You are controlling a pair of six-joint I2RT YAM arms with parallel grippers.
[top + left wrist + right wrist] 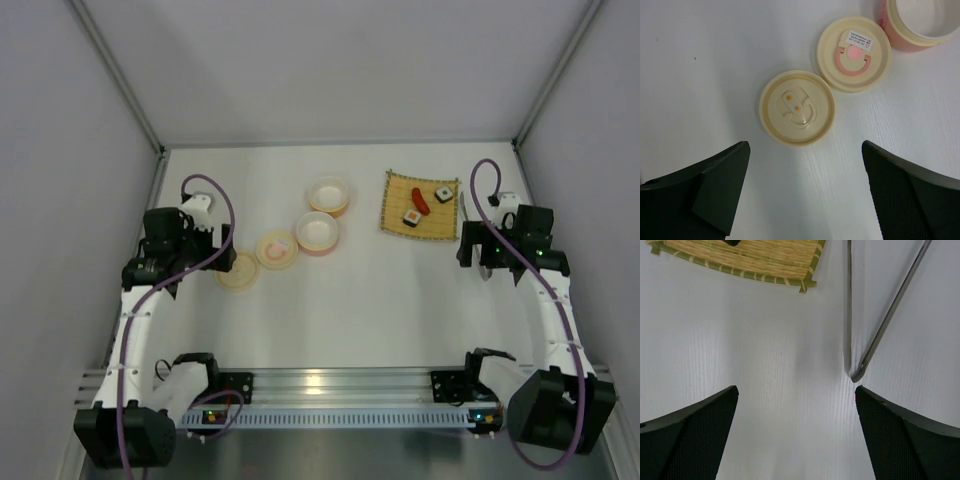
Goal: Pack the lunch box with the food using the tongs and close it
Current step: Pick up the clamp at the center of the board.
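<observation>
Lunch box: you have packed nothing yet; its two tubs, one pink and one yellow, stand open on the worktop (400,300) and look empty.
Left end effector (805,161): spread wide and holding nothing, it hovers just short of the two cream lids (797,107), which lie off the tubs.
Right end effector (796,396): also spread and empty, with the hinge end of the tongs (848,315) just ahead of its right finger.
Tongs: they lie flat beside the bamboo mat (765,265), ungripped.
Food: the sausage (418,202) and both sushi rolls (443,194) rest on the mat.
Left for you: grasp the tongs, move three pieces, fit the lids.
</observation>
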